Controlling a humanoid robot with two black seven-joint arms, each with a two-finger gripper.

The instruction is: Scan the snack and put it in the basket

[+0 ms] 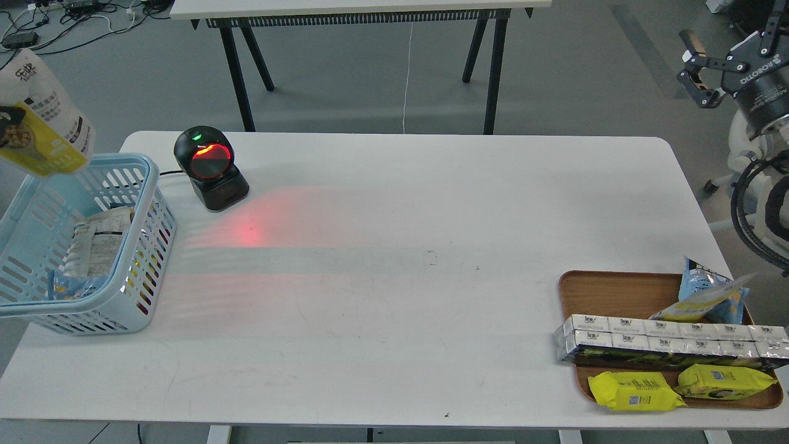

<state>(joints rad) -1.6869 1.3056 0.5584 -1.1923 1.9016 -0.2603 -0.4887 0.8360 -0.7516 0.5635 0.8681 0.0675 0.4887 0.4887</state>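
The snack (46, 117), a yellow and white pouch with dark text and a picture of beige balls, hangs tilted in the air at the far left, above the back left corner of the light blue basket (150, 185). Only a dark bit of my left gripper (5, 117) shows at the frame's edge, closed on the pouch's left side. My right gripper (695, 71) is raised at the far right, off the table, with its fingers apart and empty.
The black scanner (211, 168) glows red right of the basket and casts red light on the table. The basket holds other pouches (98, 243). A brown tray (610, 290) at the front right holds a blue-and-yellow pouch (709, 293), silver packs (666, 340) and two yellow packs (635, 392).
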